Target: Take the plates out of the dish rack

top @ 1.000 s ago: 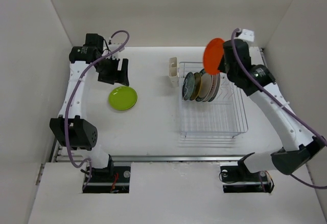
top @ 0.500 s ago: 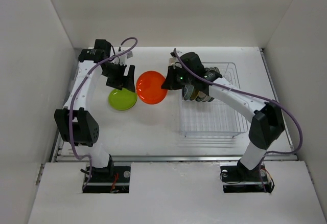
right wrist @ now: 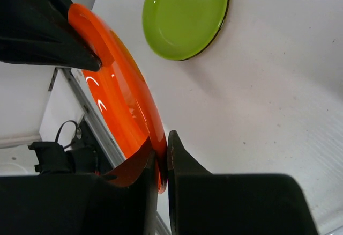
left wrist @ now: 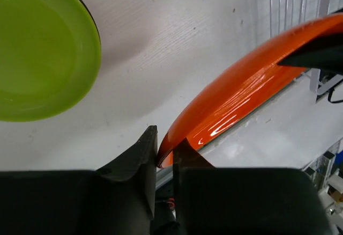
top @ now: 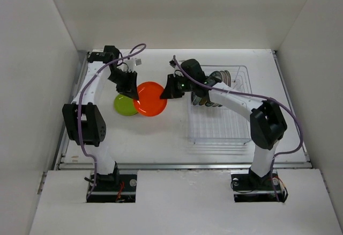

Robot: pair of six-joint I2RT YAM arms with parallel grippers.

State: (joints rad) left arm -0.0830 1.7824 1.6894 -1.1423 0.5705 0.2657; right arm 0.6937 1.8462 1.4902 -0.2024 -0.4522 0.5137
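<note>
Over the white table (top: 161,138), left of the white wire dish rack (top: 222,130) (several plates (top: 211,93) standing inside), your glossy round orange plate (top: 151,98) hangs tilted. The lime green round plate (top: 122,105) lies just under its edge. Left gripper (left wrist: 165,150) and right gripper (right wrist: 159,152) each pinch opposite rims: release unevenly and it could clatter onto the green one.

Left arm (top: 84,93): rises from near-left base, elbow by left edge, forearm running to far side, wrist folded back toward centre. Left end effector (top: 128,88) pointing right, fingers (left wrist: 140,154) pinched on left rim of orange plate (top: 150,100).

Right arm (top: 241,102): upper link upright from near-right base, elbow high, forearm stretched left. Right end effector (top: 170,88) pointing left, jaws nearly closed, clamping opposite rim of same plate.
</note>
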